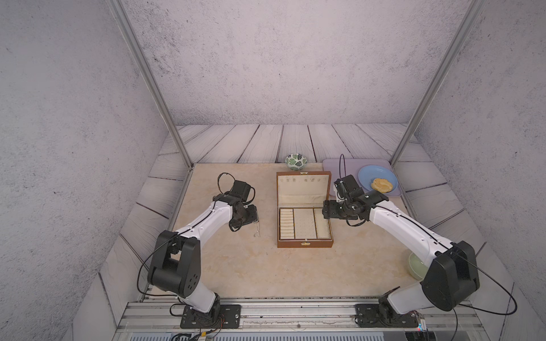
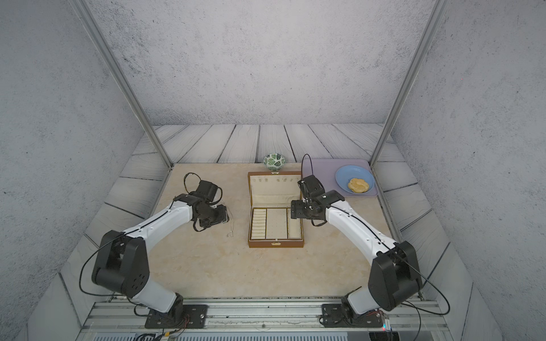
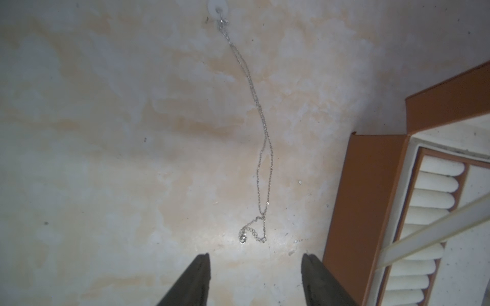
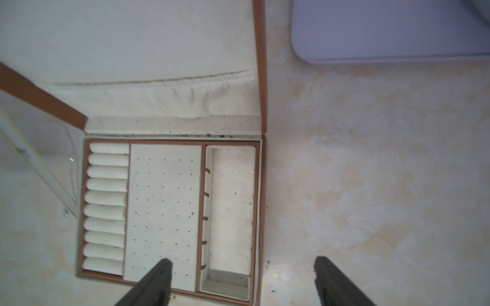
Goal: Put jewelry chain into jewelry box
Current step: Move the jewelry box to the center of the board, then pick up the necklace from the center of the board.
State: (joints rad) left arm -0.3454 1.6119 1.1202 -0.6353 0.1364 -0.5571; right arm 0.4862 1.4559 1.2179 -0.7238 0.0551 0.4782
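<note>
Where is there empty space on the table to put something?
The biggest bare patch of table lies between the jewelry box and the near edge. Crowded: the jewelry chain left of the box, lilac tray at back right.

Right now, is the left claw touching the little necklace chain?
Apart. In the left wrist view the jewelry chain lies on the table, and bare table shows between its curled end and both fingertips of the left gripper.
</note>
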